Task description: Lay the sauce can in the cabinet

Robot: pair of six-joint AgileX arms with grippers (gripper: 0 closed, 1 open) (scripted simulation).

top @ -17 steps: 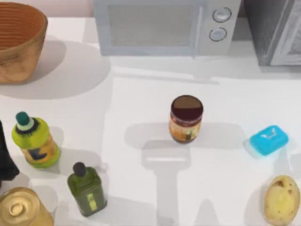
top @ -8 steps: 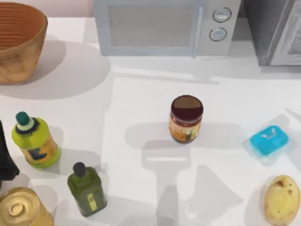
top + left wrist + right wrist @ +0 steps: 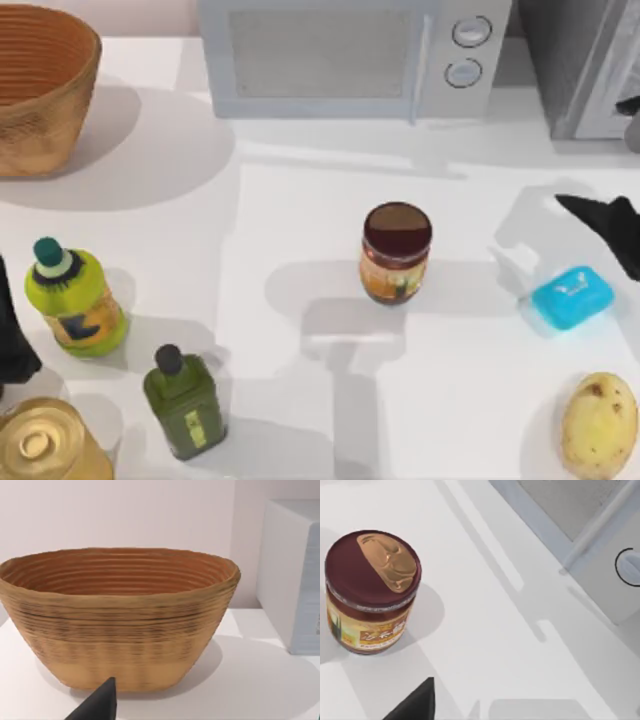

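Sauce can (image 3: 396, 252) upright mid-table, lid on, contents unseen. Cabinet (image 3: 578, 62) behind-right of can, cut off by frame. Right gripper (image 3: 612, 228) right of can; grip state undeterminable. Basket (image 3: 120, 615) interior partly visible.

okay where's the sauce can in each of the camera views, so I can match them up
Top view: the sauce can stands upright mid-table, in front of the microwave, apart from the blue soap bar.
Left wrist view: not in it; this camera faces the woven basket.
Right wrist view: the sauce can stands upright on the white table.
Shared landmark: the microwave, in the top and right wrist views.
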